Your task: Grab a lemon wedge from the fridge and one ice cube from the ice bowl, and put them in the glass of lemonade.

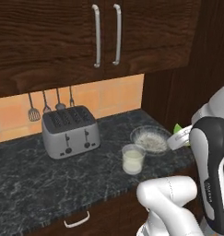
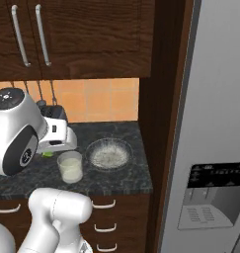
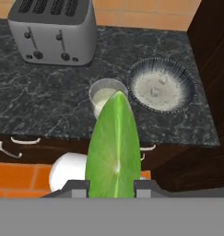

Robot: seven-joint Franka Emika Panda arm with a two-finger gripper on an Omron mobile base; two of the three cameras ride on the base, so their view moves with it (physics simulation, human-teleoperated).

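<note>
The hand (image 3: 112, 186) grips the lemon wedge (image 3: 114, 147), held off the worktop's (image 1: 35, 179) front edge near its right end. Next, I judge, carry it over the glass of lemonade (image 1: 133, 159) and release. Beside the glass, the ice bowl (image 1: 151, 138) holds whitish ice.

A dark, white-veined marble counter (image 1: 35, 179) crosses the lower half of the left base view. On it, at centre left, stands a grey four-slot metal toaster (image 1: 70, 131). Right of centre sits a short clear glass of pale lemonade (image 1: 132, 159), with a wide shallow speckled bowl (image 1: 150, 138) just beside it, further right.
</note>
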